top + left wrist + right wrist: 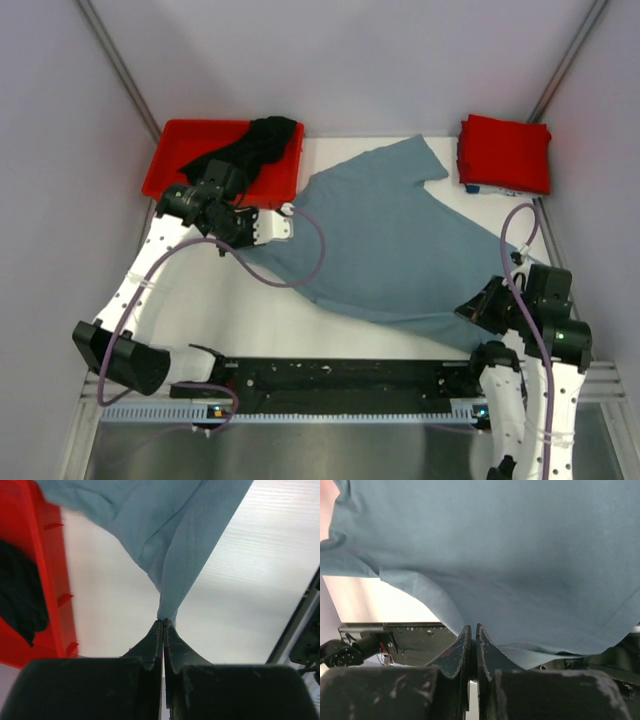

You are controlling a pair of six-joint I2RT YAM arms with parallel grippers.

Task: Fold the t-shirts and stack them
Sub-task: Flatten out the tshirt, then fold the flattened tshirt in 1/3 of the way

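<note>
Grey-blue t-shirt: one edge clamped in my left tool, another in my right tool. Red t-shirt: folded, far right.

The white counter before me carries three things. A red plastic bin sits in its far left corner. A folded red t-shirt lies in the far right corner. A grey-blue t-shirt spreads slantwise from the middle of the far edge toward the near right corner.
</note>
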